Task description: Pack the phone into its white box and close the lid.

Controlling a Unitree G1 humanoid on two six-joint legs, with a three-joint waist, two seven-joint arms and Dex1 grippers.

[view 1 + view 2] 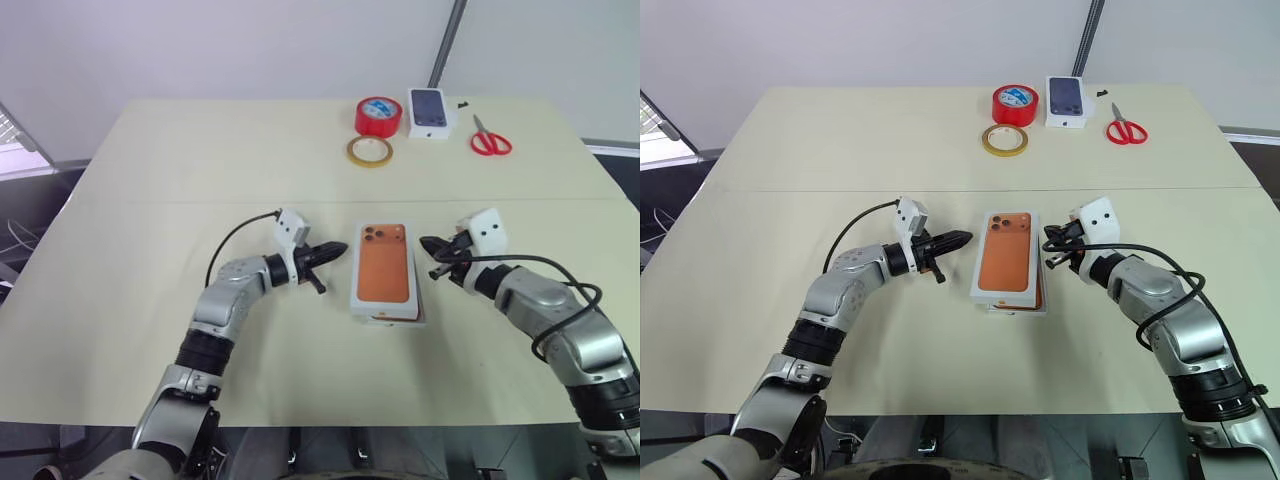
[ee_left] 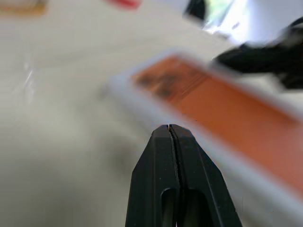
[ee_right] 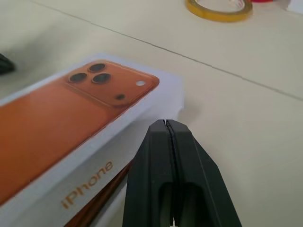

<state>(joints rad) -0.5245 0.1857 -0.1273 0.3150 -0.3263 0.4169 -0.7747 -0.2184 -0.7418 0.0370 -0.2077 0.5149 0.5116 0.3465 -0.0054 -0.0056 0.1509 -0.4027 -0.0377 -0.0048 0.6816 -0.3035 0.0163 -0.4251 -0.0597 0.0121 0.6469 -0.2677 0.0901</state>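
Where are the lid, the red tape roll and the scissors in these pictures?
the lid [image 1: 385, 272]: left eye view, middle of its printed orange face.
red tape roll [image 1: 378, 117]: left eye view, its top.
scissors [image 1: 1127, 133]: right eye view, red handles.

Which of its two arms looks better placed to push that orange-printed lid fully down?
Probably the right. The right gripper, shut, sits beside the lid's raised edge, where orange shows underneath. The left gripper, also shut, sits slightly farther off the opposite side.
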